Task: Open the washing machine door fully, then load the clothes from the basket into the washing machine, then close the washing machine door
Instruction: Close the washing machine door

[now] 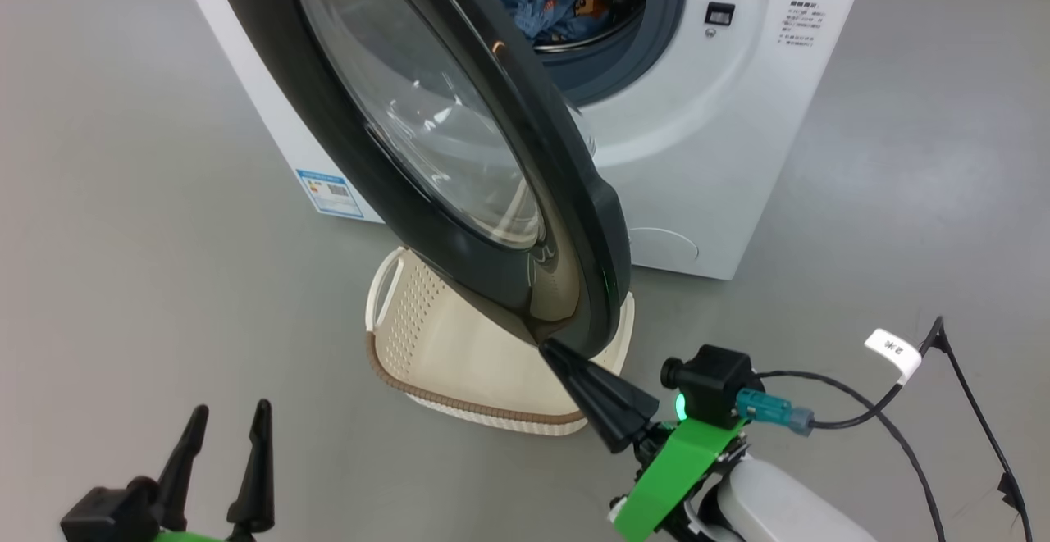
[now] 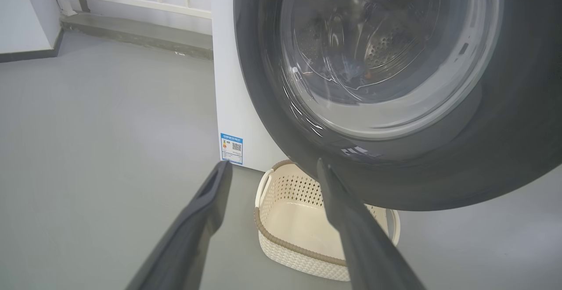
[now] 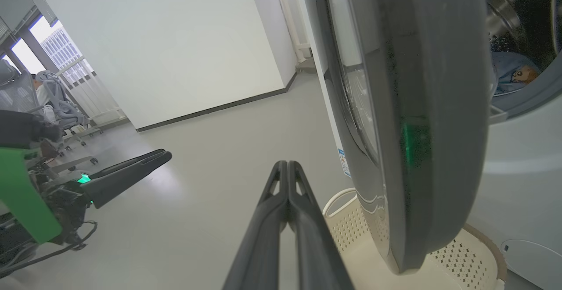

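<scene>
Left tool (image 1: 231, 407) at the lower left of the head view, its two dark fingers apart and pointing up, holding nothing, above the grey floor (image 1: 123, 198). To its right, a blue label (image 1: 330, 192) sits low on the side of the white machine (image 1: 705, 157). Next, the cream perforated basket (image 1: 392, 366) with a brown rim stands on the floor just in front of the machine, partly under the door. Door (image 1: 574, 222), black-rimmed with a bulging glass porthole, stands swung partway out from the machine, its lower edge hanging over the basket. Right tool (image 1: 550, 351) reaches up from the lower right, fingers pressed together on nothing, tip at the door's bottom edge; whether it touches cannot be told. A green light (image 1: 680, 405) glows at its wrist. Behind the door, a grey-blue gasket (image 1: 660, 42) rings the machine's mouth, and blue clothes (image 1: 558, 1) with orange-brown animal prints lie inside. A round flap (image 1: 664, 247) sits low on the machine's front. Far right, a black cable (image 1: 837, 425) with a white tag (image 1: 894, 352) trails over the floor
</scene>
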Robot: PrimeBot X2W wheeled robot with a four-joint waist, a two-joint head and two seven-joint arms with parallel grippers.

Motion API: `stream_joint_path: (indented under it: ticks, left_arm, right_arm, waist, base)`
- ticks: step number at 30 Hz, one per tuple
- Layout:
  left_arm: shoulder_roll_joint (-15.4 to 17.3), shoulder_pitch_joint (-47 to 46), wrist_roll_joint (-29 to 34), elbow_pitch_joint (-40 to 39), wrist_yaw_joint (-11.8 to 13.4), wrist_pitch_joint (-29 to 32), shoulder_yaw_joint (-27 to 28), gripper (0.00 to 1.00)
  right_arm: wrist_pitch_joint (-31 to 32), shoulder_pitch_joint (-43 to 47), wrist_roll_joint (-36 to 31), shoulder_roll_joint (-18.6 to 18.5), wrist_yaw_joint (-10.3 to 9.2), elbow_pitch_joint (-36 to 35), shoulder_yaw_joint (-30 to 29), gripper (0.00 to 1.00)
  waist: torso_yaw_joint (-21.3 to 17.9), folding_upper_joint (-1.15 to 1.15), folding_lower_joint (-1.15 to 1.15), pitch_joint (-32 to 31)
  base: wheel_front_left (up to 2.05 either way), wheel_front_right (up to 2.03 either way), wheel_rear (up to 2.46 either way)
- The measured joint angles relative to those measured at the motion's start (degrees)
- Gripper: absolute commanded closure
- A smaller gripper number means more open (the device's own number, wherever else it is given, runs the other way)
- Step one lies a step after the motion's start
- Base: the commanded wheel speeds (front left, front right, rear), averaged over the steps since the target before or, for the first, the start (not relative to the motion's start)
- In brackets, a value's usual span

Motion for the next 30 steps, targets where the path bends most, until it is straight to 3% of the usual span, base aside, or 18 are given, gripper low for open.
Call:
stream_joint_path:
  ticks: [21, 30]
  left_arm:
    - [-0.7, -3.7, 0.0, -0.4, 0.0, 0.0, -0.6, 0.0]
    - [-1.6, -5.9, 0.1, -1.2, 0.0, 0.0, -1.5, 0.0]
  right_arm:
    - [0.0, -4.2, -0.8, 1.0, 0.08, 2.0, -10.0, 1.0]
    - [0.1, -8.6, -2.4, -1.3, 0.08, 2.2, -15.6, 1.0]
  waist:
    - [0.5, 0.0, 0.0, 3.9]
    - [0.9, 0.0, 0.0, 6.8]
  base:
    - [0.0, 0.0, 0.0]
    - [0.0, 0.0, 0.0]
